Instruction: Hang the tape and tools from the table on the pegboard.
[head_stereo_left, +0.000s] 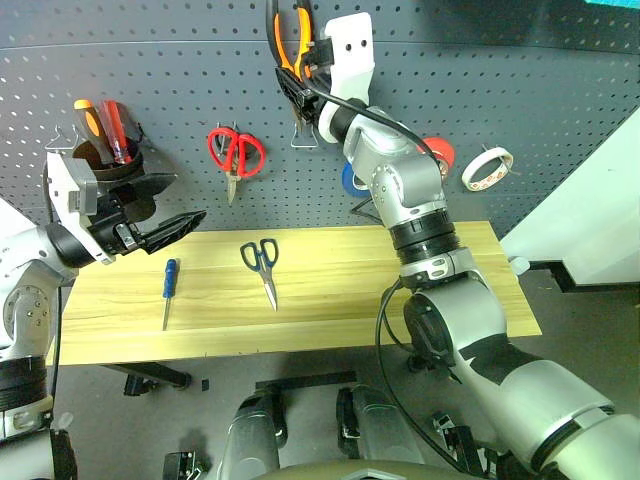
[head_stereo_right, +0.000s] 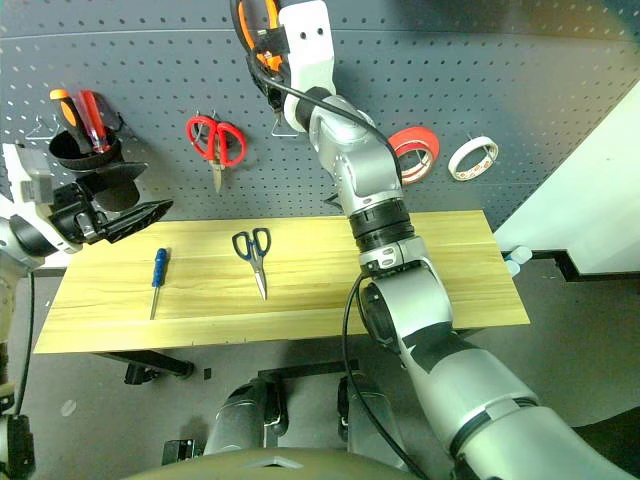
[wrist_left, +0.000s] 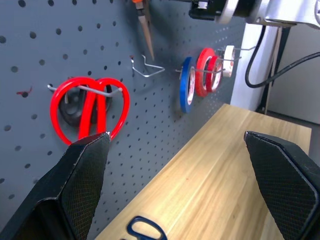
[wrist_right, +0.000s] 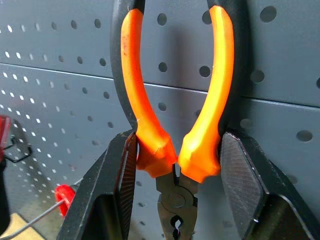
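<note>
The pliers (wrist_right: 175, 150) are clamped by their orange handles in the right gripper (head_stereo_left: 297, 75), held high against the pegboard (head_stereo_left: 500, 60). The left gripper (head_stereo_left: 165, 215) is spread wide, empty, above the table (head_stereo_left: 330, 300) edge.

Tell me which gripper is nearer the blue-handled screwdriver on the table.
Left. The left gripper hovers open well above and to the side of the blue-handled screwdriver; the right gripper is up at the pegboard, shut on the pliers.

Scissors (head_stereo_left: 261, 262) right of screwdriver (head_stereo_left: 169, 285)
</note>
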